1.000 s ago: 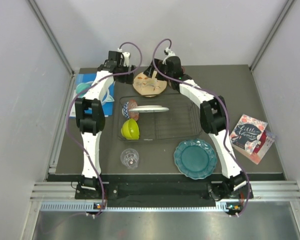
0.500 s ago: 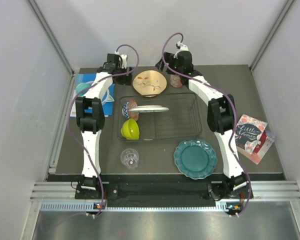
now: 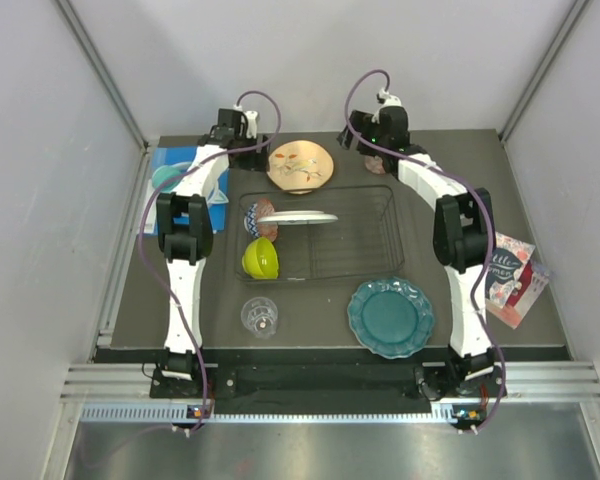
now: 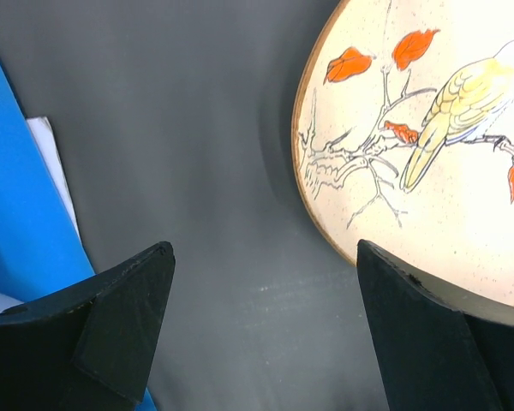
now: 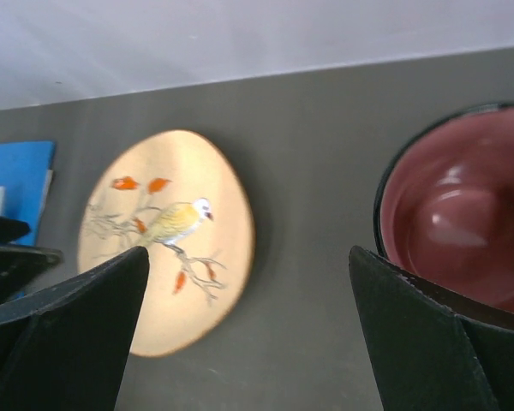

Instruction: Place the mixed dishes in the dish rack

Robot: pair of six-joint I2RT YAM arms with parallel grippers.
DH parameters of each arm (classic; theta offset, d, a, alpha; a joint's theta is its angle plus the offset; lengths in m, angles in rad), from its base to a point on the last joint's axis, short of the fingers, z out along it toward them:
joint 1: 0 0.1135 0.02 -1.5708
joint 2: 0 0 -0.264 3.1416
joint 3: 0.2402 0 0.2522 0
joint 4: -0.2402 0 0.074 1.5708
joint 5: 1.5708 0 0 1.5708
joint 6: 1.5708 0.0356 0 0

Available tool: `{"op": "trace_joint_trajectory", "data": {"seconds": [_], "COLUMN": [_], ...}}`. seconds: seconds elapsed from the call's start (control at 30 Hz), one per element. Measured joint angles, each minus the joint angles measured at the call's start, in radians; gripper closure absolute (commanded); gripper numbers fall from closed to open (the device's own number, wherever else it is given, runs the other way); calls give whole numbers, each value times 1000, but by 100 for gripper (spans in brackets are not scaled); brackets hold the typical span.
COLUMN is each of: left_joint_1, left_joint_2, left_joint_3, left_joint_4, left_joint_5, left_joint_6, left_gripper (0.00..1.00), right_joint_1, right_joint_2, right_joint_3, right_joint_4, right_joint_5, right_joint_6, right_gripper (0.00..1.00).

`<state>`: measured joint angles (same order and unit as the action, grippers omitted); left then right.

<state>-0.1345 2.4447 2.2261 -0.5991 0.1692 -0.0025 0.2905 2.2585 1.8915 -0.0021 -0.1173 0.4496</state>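
The cream floral plate (image 3: 300,166) lies flat behind the black wire dish rack (image 3: 355,245). In the rack a white plate (image 3: 302,217) stands on edge beside the red-patterned bowl (image 3: 263,215) and the lime-green bowl (image 3: 261,259). The teal scalloped plate (image 3: 390,317) and the clear glass (image 3: 260,317) sit in front of the rack. My left gripper (image 4: 265,325) is open and empty, just left of the cream plate (image 4: 428,145). My right gripper (image 5: 248,334) is open and empty between the cream plate (image 5: 167,240) and the pink mug (image 5: 463,214).
A blue package with teal headphones (image 3: 175,180) lies at the back left, and its edge shows in the left wrist view (image 4: 17,197). A printed card (image 3: 510,275) lies at the right, partly under the right arm. White walls close in the back and sides.
My right gripper has swung right, from over the cream plate to beside the pink mug. The left gripper has barely moved. The pink mug has moved right; the other dishes have not moved.
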Motion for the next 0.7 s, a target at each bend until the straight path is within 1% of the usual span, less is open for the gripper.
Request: {"op": "trace_joint_trajectory", "data": {"seconds": [0.17,0.27,0.37,0.43,0.53,0.7], "left_joint_1": [-2,-3,-3,-3,-4,-4], "left_joint_2": [20,20,23,28,40,63], "left_joint_3": [29,34,43,49,52,55], "left_joint_4": [3,6,7,10,9,-1], "left_joint_5": [12,21,33,47,74,120], "left_joint_6": [-10,-17,-22,-23,-23,-22], "left_gripper": [7,7,6,6,5,5], "right_joint_1": [-18,-8,31,69,115,148], "right_joint_2": [-39,-45,-17,28,89,188], "right_joint_3": [-72,-69,24,129,230,278], "right_joint_4": [-32,-54,-111,-113,-109,-120], "right_joint_5": [45,56,55,47,25,-20], "right_joint_6": [-19,-23,-22,-17,3,41], "right_gripper": [0,0,0,0,0,0]}}
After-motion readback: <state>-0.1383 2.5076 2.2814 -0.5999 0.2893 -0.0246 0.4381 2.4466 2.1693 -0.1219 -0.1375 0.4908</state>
